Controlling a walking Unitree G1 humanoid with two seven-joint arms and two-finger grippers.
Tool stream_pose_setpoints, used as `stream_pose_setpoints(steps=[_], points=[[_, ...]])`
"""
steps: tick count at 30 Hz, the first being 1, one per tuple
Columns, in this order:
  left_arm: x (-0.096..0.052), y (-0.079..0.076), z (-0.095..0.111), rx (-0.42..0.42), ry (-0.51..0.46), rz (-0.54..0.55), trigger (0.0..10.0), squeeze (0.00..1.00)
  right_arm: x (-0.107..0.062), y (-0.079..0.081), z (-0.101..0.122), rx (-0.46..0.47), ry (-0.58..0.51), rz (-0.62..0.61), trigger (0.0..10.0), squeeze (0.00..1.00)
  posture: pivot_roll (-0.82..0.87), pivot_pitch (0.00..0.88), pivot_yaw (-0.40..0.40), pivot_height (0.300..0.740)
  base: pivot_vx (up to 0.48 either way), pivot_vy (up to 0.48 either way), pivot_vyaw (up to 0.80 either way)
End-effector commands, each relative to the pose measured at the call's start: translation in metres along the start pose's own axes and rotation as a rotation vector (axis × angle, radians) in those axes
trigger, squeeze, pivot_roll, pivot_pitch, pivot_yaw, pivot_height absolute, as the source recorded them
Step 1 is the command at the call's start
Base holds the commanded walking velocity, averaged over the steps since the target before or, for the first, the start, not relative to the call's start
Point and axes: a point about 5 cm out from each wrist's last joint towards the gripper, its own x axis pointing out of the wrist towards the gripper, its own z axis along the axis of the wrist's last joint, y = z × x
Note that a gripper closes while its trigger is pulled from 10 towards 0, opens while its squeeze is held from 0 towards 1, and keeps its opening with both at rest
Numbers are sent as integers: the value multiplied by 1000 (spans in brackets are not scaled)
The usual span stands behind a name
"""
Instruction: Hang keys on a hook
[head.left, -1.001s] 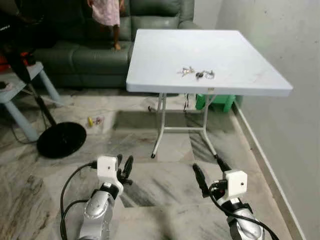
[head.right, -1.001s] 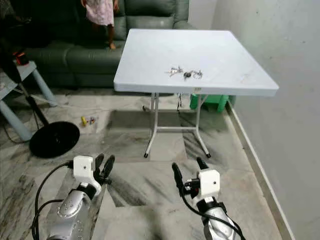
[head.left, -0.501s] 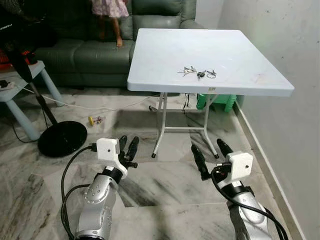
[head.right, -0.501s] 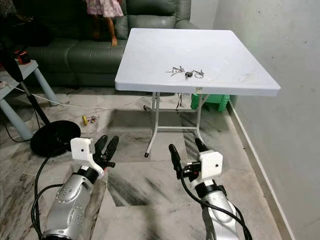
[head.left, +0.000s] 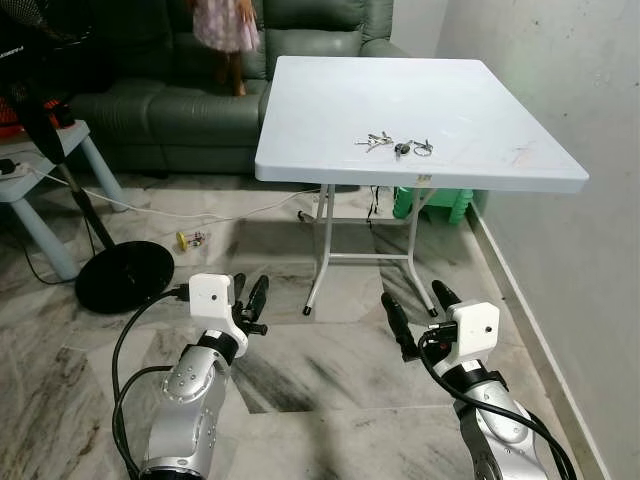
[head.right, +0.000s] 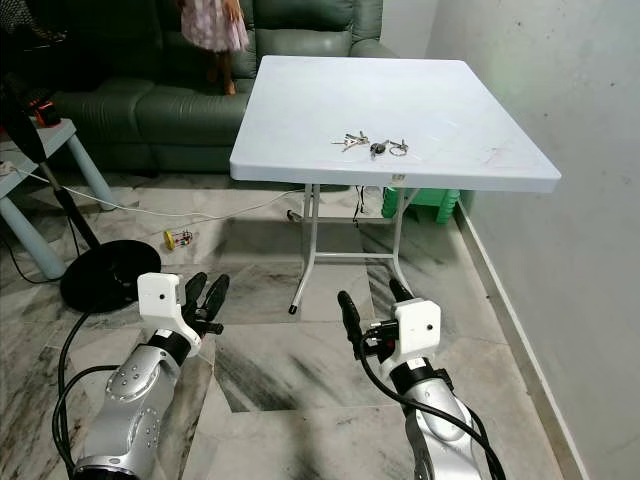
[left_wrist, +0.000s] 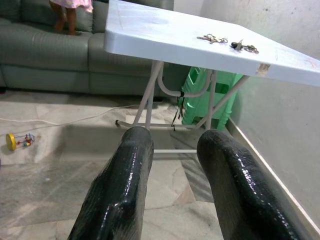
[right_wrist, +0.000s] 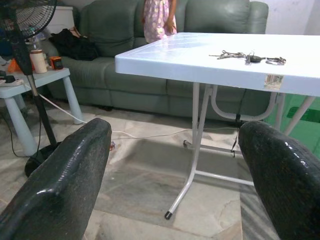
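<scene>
— Head camera first. What of the keys (head.left: 393, 146)?

— Lay near the front edge of the white folding table (head.left: 330, 110), about midway across. Small metal bunch strung out in a line: silver keys at the left, one dark-headed key, a ring at the right end. Well apart from both grippers.

— And the arms there?

— Held at about table height over the marble floor (head.left: 300, 370). Left gripper (head.left: 247, 297) with black fingers a little apart; right gripper (head.left: 415, 309) with fingers spread wide. Nothing between either pair.

— Surroundings?

— Green sofa (head.left: 150, 105) behind the table, a person (head.left: 225, 30) in a pink dress standing on it. Black fan base (head.left: 124, 277) and pale blue stool (head.left: 40, 190) at the left, green crate (head.left: 440, 203) under the table by the wall.

— Left wrist camera?

— Looked across at the table (left_wrist: 165, 37) past two narrowly parted fingers (left_wrist: 120, 190). Keys (left_wrist: 227, 42) seen on top near the front edge, clear enough to tell keys and ring.

— Right wrist camera?

— Widely parted fingers (right_wrist: 55, 185) framing the table; keys (right_wrist: 247, 56) on the top, above a small label on the rim. Fan (right_wrist: 27, 20) at one side.

— Against a second ago?

— Room all but unshifted, so camera held still; table no closer. Both wrists raised higher in the head views. Keys unmoved on the table. Person shifted along the sofa.
</scene>
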Motion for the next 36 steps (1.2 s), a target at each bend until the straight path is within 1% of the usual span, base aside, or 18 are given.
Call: stream_pose_setpoints(steps=[1,5,13,36], points=[[2,-2,7,18,-24,-15,10000,0,3,-2,4,-9,-8,-1,10000,0,79,0,-28,736,289,0,0],[3,-5,8,37,-32,-22,10000,0,5,-3,5,-11,-9,-1,10000,0,79,0,-29,736,379,0,0],[4,-9,6,36,-30,-27,10000,0,4,-3,5,-11,-9,2,10000,0,77,0,-29,736,420,0,0],[4,-13,5,21,-29,-19,10000,0,5,-3,7,-16,-7,24,10000,0,80,0,-39,736,422,0,0]])
